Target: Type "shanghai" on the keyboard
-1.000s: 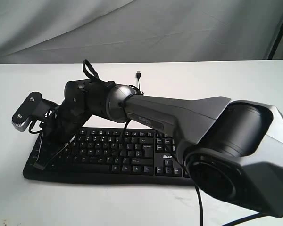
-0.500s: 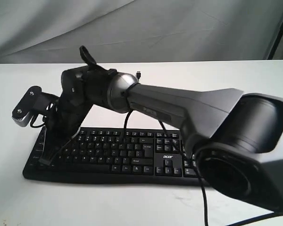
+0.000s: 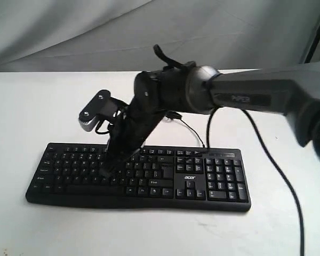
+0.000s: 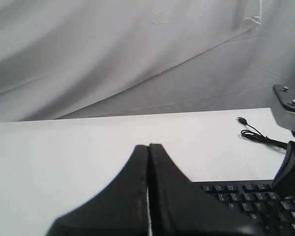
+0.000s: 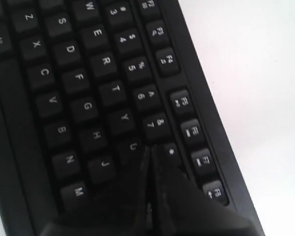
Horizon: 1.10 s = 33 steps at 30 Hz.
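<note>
Over keyboard mid rows: R claw clenched nr U/J; L claw clenched; USB cable behind.

The light is bright and soft in all 3 pictures. The white tabletop glows, and beside the keyboard in the right wrist view it is washed out to plain white. A thin dark shadow lies along the keyboard's near edge. In both wrist views the jaws look big, dark and blurry. Keys just past the right jaws are soft but readable.
</note>
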### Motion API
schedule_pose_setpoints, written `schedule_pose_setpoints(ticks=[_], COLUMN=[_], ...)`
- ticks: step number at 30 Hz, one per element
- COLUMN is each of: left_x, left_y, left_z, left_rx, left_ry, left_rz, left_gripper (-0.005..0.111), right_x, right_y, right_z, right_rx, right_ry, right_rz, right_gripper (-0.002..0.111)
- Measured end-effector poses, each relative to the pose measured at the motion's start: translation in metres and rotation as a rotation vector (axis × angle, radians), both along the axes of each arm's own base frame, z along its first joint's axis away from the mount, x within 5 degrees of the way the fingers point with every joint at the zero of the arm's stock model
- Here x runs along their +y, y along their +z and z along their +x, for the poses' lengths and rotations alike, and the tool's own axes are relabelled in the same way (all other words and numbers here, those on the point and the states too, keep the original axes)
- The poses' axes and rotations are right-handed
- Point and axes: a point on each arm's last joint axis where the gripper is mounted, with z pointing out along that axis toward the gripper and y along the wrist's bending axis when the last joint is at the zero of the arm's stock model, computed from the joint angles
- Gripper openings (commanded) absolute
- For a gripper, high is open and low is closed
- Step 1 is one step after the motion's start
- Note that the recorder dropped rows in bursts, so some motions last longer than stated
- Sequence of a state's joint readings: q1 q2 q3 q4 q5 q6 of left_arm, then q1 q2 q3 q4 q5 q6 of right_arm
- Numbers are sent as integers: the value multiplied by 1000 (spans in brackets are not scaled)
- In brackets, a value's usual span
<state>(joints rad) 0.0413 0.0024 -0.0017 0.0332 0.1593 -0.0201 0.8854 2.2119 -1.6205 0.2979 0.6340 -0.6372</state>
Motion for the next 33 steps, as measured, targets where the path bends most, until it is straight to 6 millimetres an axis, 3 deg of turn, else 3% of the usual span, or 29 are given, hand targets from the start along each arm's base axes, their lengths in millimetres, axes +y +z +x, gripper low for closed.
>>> schedule_pose_setpoints(ticks=[6,16,23,33], left_x=[0,0,0,0], left_y=[0,0,0,0], left_z=[0,0,0,0], left_rx=[0,0,0,0], left_ry=[0,0,0,0], left_rz=[0,0,0,0], left_gripper=[0,0,0,0], right_x=[-20,-16,-15,-15], right_y=[-4,-5,-20,-20], right_z=[1,-1,-1,-1], right_rx=[4,10,31,31], right_ry=[-23,15,20,20], right_rz=[62,126,104,104], right_gripper=[0,0,0,0])
